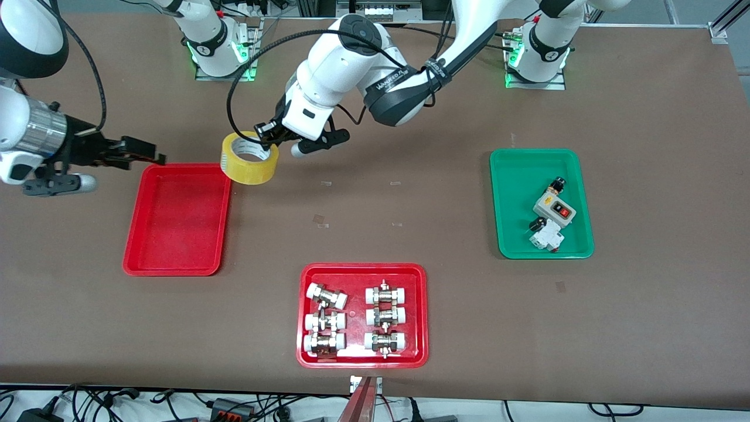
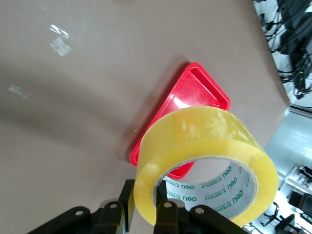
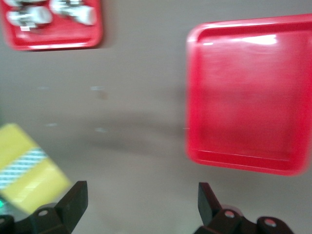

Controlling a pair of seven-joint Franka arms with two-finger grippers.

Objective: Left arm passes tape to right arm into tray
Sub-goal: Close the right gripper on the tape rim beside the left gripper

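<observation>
The brown table (image 1: 410,234) fills the front view, and the two arms come in from its top edge. The left arm (image 1: 375,70) reaches from its base at upper right across to upper centre of the frame; the right arm (image 1: 29,135) enters at the far left edge.

Three trays lie on the table. The empty red tray (image 1: 176,220) sits at centre left of the frame. A second red tray of metal fittings (image 1: 362,315) sits at lower centre, and a green tray (image 1: 540,202) holding a grey switch box (image 1: 554,210) sits at right.

The tape (image 1: 249,158) hangs in the air at upper centre left, over the table just beside the red tray's upper right corner. The left gripper (image 1: 266,136) is clamped on its wall, one finger inside the pale core; the left wrist view shows the roll (image 2: 204,165) gripped right at the fingers, with the red tray (image 2: 195,97) past it.

The right gripper (image 1: 137,153) hovers over the table by the tray's upper left corner, jaws spread wide and empty, pointing toward the tape.

Judging by this, the handover is the step in hand: the tape is carried and presented, not yet taken. The next move calls for the right gripper to close the gap, straddle a free part of the ring clear of the left fingers, and clamp before the left lets go. Lowering into the red tray comes after.
</observation>
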